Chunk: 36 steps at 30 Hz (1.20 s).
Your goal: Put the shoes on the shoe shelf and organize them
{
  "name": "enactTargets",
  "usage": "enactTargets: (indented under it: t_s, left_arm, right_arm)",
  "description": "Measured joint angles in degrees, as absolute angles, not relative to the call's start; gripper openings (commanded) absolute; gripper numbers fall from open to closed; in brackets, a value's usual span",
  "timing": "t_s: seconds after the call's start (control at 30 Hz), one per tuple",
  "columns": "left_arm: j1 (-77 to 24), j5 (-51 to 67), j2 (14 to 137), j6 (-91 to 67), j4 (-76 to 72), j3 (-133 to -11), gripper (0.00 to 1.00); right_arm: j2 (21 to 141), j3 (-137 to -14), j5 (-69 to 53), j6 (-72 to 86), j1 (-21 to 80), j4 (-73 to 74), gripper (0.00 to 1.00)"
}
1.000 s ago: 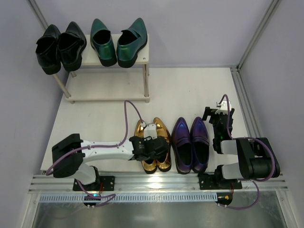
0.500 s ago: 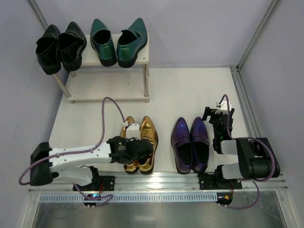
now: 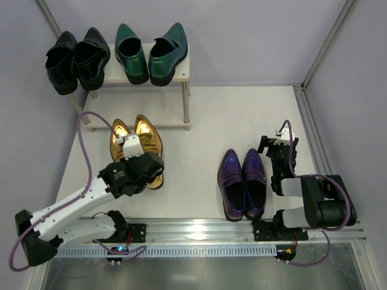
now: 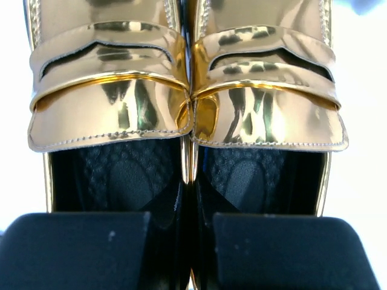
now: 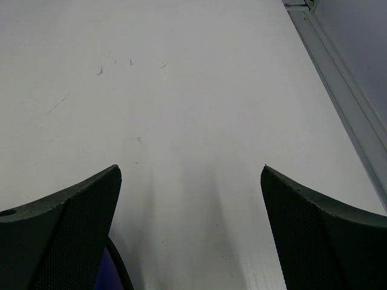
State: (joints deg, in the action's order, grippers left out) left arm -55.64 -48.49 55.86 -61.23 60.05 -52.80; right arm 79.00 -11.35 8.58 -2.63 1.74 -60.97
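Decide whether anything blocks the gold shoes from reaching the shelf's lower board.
Nothing visible does. The gold shoes, pinched by the left gripper, have their toes at the front edge of the lower board, which is bare.

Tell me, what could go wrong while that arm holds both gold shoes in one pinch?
The left gripper pinches just the touching inner walls of the gold shoes, so one glossy shoe might slip or twist. Their pointed toes lie close to the lower board of the shoe shelf and could catch its front edge.
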Motion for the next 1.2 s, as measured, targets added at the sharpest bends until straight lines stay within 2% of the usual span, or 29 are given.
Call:
enactTargets:
  t_s: [0.1,0.2,0.4,0.57,0.87,1.2]
  left_arm:
    - [-42.98,-44.45,52.77,-50.3,51.33,-49.19,0.0]
    - [-31.22,-39.33,54.87,-40.86,44.25,-48.95,0.0]
    - [-15.05,-24.73,70.17,-29.02,30.61,-51.53,0.0]
    - [-11.46,-19.55,79.81,-21.45,28.38,-56.18,0.0]
    - [-8.54,-14.76,82.48,-13.65,21.71,-63.51,0.0]
    - [-4.45,-13.28,83.59,-4.19,15.38,-63.33,0.0]
  right_arm:
    - [79.0,-11.35,8.58,-2.63,1.74,-60.97,0.97]
    - [79.0,-11.35,8.58,-2.63,1.74,-60.99,0.97]
    - [79.0,-11.35,8.58,-2.63,1.74,-60.99,0.97]
    - [79.0,-11.35,8.58,-2.63,1.74,-60.97,0.97]
    - [79.0,-11.35,8.58,-2.63,1.74,-60.97,0.97]
    - [79.0,-11.35,8.58,-2.63,1.74,-60.97,0.97]
